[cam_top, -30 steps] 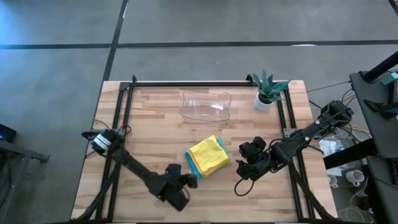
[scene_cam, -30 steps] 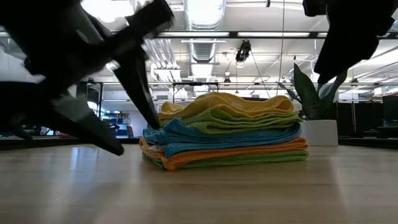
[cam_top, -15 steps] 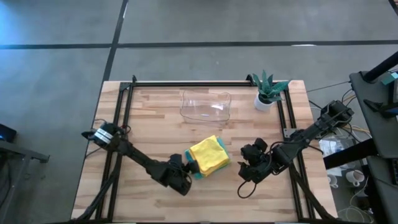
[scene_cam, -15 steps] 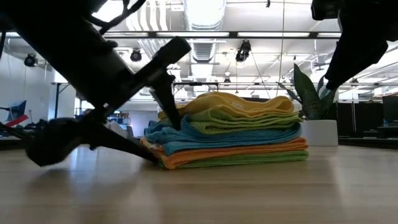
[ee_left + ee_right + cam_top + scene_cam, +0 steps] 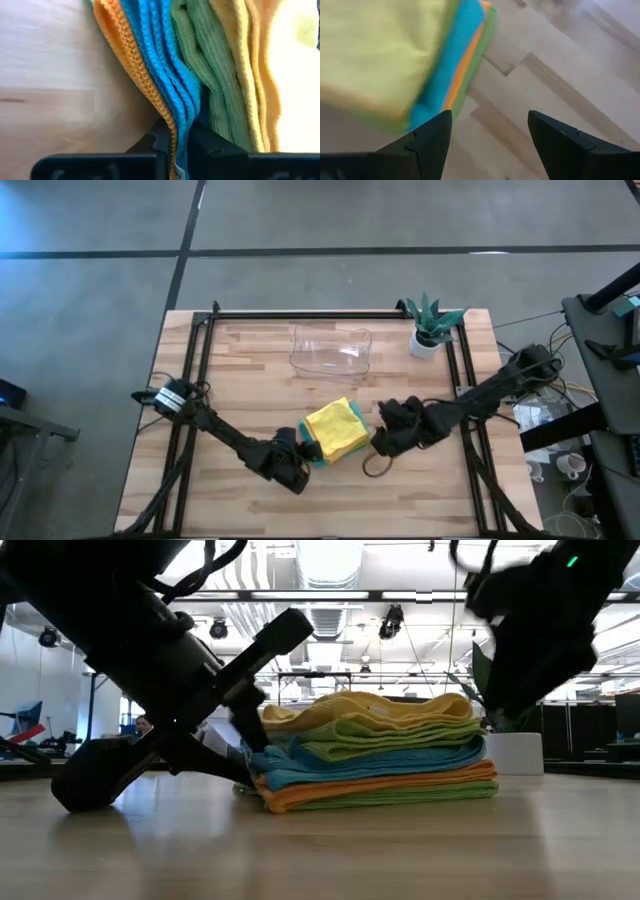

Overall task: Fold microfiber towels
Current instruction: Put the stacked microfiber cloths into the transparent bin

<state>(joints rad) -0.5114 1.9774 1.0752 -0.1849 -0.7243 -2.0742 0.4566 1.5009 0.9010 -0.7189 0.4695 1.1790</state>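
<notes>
Yellow cloth lay on top of the stack of microfiber towels [image 5: 334,430], a little below the centre of the high view on the wooden counter [image 5: 250,360]. Under it were lime green, teal blue, orange and lime green layers. The left hand [image 5: 302,452] was at the lower left edge of the stack, clenched on the edge of the orange and teal blue layers. The right hand [image 5: 382,438] was just beside the right edge of the stack, fingers spread wide and holding nothing.
</notes>
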